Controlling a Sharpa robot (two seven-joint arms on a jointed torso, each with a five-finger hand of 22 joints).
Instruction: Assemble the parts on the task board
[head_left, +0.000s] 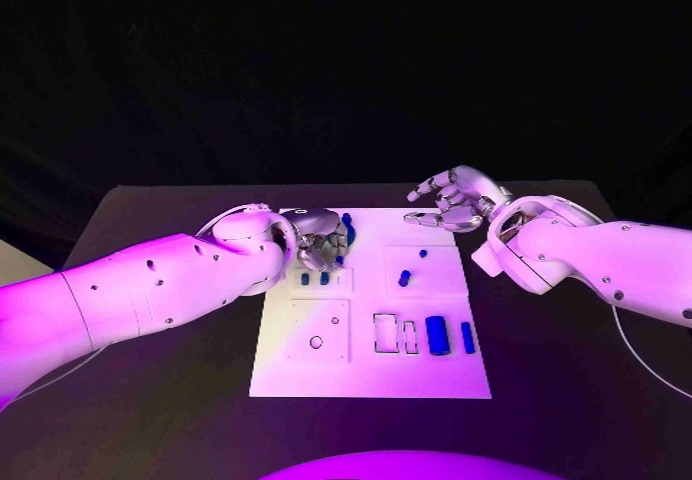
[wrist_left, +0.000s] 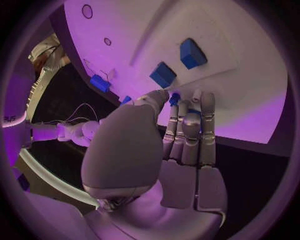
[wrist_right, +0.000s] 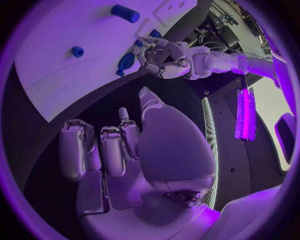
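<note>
Fingers of the left hand part open around a small blue part over the far left of the task board, apparently for seating there. Right hand off the board's far right corner, fingers apart and empty, likely keeping clear. Other blue parts resting near right.

Dim room, violet light glaring on task board (wrist pics fisheye-bent, edges vignetted).

Black table, dark backdrop
</note>
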